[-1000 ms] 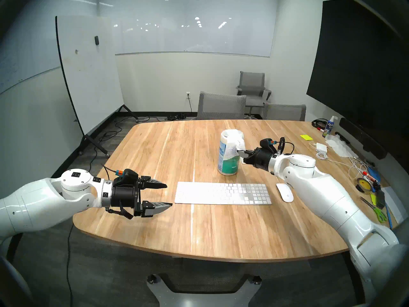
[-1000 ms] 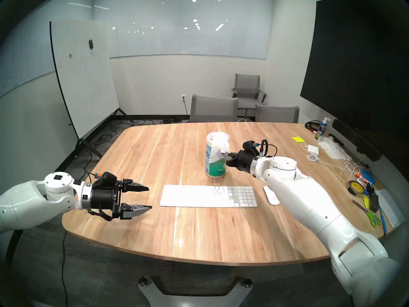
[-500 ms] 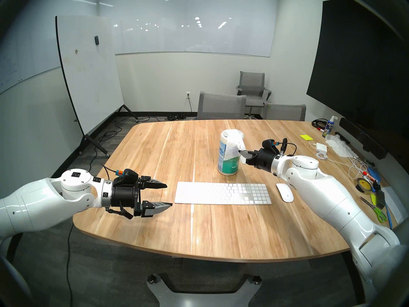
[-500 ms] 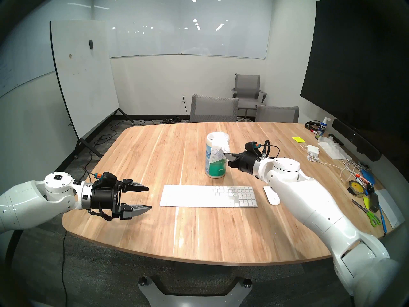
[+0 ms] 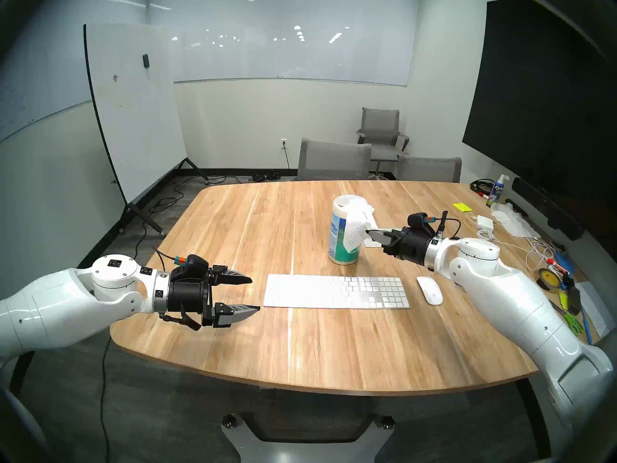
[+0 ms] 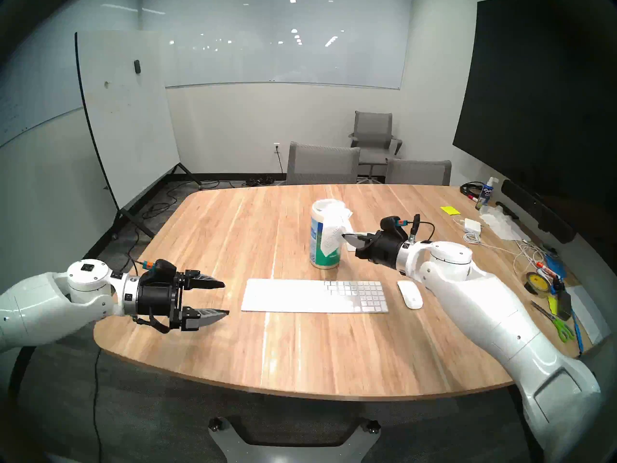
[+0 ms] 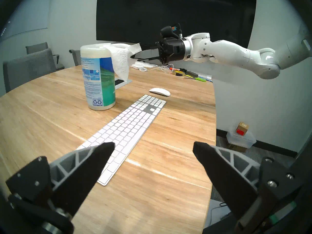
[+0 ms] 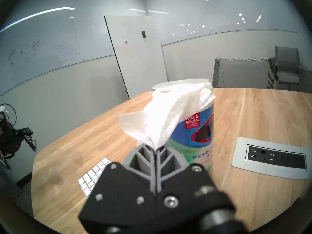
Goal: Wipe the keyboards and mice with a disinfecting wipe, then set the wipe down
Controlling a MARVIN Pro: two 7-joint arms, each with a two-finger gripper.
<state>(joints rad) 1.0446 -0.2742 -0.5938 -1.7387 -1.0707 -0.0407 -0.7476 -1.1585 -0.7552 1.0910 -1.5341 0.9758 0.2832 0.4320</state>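
Observation:
A white disinfecting wipe (image 5: 355, 223) (image 8: 167, 117) trails out of the top of a blue-green wipe canister (image 5: 344, 245) (image 7: 99, 80). My right gripper (image 5: 368, 232) (image 8: 154, 147) is shut on the wipe's free end, just right of the canister. The slim white keyboard (image 5: 336, 291) (image 7: 128, 132) lies flat in front of the canister. Right of it rests the small white mouse (image 5: 430, 290) (image 7: 160, 91). My left gripper (image 5: 255, 293) (image 7: 152, 147) hovers open and empty just left of the keyboard's left end.
A grey power and port panel (image 8: 273, 158) is set into the wooden table (image 5: 233, 225) right of the canister. Cables, a charger brick (image 5: 484, 221), tape, scissors (image 5: 571, 322) and a spray bottle (image 5: 497, 190) clutter the right edge. Grey chairs (image 5: 334, 160) stand behind.
My right gripper shut on the wipe's end and drew back to the right, pulling the wipe further out of the canister. The left arm stayed still.

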